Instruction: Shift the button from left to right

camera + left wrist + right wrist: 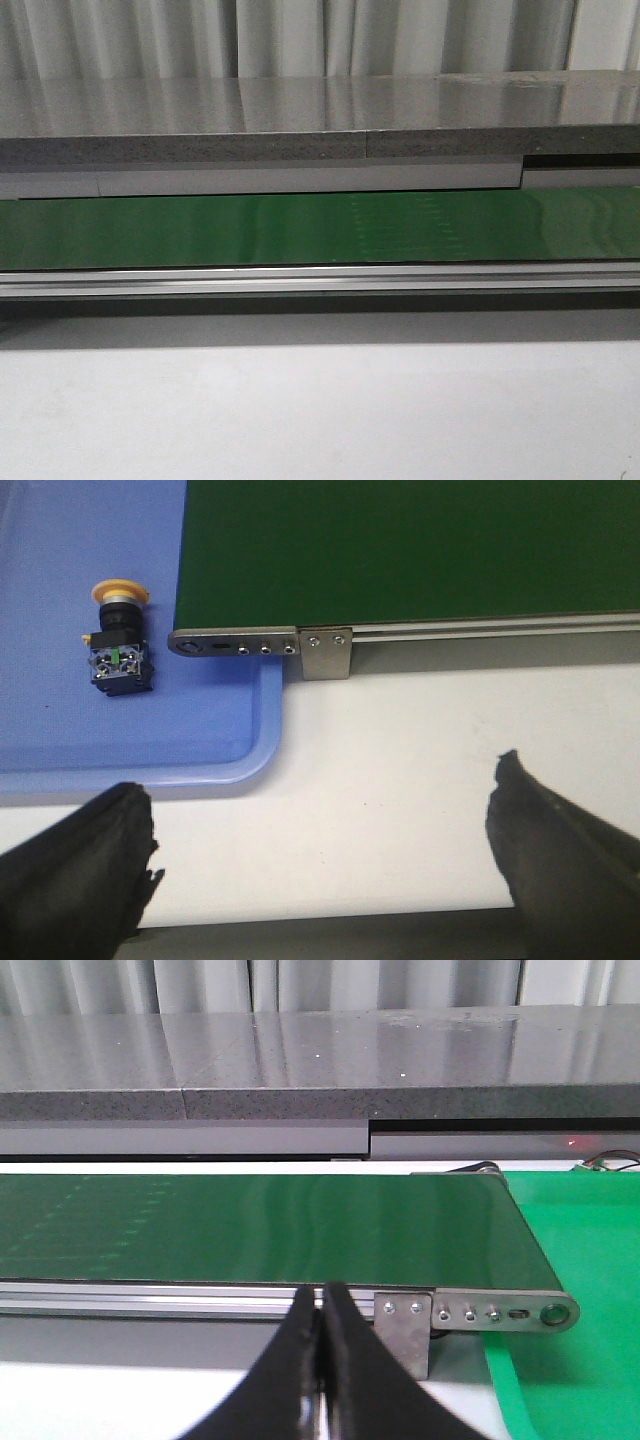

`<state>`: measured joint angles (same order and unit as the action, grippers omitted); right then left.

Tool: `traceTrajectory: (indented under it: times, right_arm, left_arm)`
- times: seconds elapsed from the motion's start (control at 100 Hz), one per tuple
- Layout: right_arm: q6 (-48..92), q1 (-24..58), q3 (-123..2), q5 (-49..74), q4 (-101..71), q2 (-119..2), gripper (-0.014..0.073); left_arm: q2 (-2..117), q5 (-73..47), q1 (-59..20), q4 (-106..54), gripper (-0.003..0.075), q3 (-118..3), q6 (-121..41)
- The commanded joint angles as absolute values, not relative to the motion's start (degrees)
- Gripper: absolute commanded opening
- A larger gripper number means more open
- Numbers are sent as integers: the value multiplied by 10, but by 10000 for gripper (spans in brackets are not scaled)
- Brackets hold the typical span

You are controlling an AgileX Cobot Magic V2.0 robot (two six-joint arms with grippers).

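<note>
Even, soft light fills all three views. Pale glare streaks the grey countertop (300,105) and green conveyor belt (300,228). Near the wrist cameras, both hands' fingers blur.

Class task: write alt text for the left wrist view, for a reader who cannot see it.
An orange-capped button lies on its side in a blue tray, beside a green conveyor belt's end. The open left gripper hovers over white table.

Left gripper (325,850): two black fingers (85,865) with a matte, slightly rough surface and ragged, chipped edges at the tips. Right gripper (321,1305): two black fingers (350,1380), smooth and curved, each tapering to a narrow rounded tip. No cables, screws or markings are visible on the fingers.
</note>
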<state>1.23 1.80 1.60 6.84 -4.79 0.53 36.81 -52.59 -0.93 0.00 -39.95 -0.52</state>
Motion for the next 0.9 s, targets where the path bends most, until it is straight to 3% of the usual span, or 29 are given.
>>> traceTrajectory:
  times: [0.0, 0.4, 0.89]
  right_arm:
    - [14, 18, 5, 20, -43, 12, -66]
    - [14, 18, 5, 20, -43, 12, -66]
    - [14, 18, 5, 20, -43, 12, -66]
  left_arm:
    - [388, -504, -12, -5, 651, -439, 0]
    - [570, -499, -4, 65, 651, -576, 0]
    - [805, -477, 175, 58, 651, -665, -17]
